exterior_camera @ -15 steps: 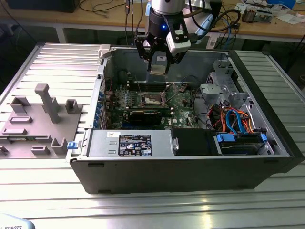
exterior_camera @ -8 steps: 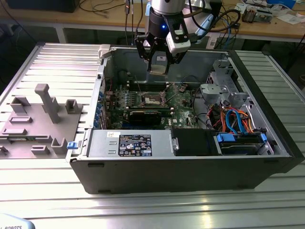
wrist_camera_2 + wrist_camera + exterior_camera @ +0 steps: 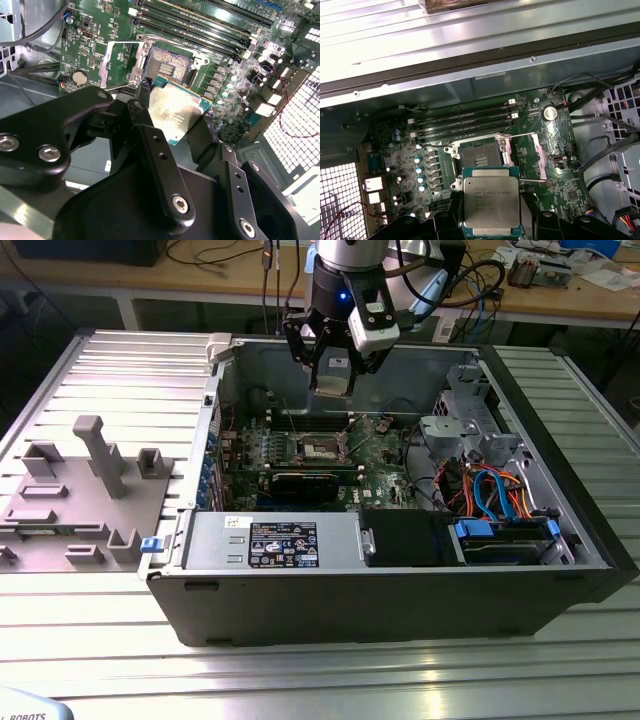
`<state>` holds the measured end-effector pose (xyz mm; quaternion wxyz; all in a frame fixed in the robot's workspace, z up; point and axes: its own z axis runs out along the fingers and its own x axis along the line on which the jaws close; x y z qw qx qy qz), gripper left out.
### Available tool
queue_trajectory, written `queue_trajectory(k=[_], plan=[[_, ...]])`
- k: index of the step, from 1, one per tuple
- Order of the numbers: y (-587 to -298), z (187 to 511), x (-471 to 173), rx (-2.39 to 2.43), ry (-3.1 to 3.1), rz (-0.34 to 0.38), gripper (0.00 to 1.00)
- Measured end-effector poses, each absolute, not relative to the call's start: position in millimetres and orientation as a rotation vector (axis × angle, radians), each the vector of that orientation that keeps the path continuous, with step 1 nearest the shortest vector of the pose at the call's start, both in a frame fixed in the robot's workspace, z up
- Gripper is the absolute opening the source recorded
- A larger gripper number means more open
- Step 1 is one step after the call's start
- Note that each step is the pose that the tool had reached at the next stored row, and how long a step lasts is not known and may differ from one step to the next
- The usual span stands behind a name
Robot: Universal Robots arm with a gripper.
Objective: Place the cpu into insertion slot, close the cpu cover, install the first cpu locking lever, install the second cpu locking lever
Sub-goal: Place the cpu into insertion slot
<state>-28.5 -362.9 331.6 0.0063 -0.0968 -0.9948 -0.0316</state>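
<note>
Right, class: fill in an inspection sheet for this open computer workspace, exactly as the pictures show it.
Surface: ribbed metal table bearing the open computer case.
Job's things: cpu held above the motherboard, not in the insertion slot; the slot is empty; cpu cover swung open.
Clutter: grey fixture blocks on the table at the exterior view's left.
Gripper: gripper shut on the cpu, inside the case.
Cables: orange and blue cables in the case at the exterior view's right.
Surroundings: wooden workbench behind.
</note>
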Motion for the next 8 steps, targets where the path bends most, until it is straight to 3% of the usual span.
queue_trajectory(k=[8], plan=[[-362.9, 331.6, -28.5, -0.312, -3.112, -0.099, 0.54]])
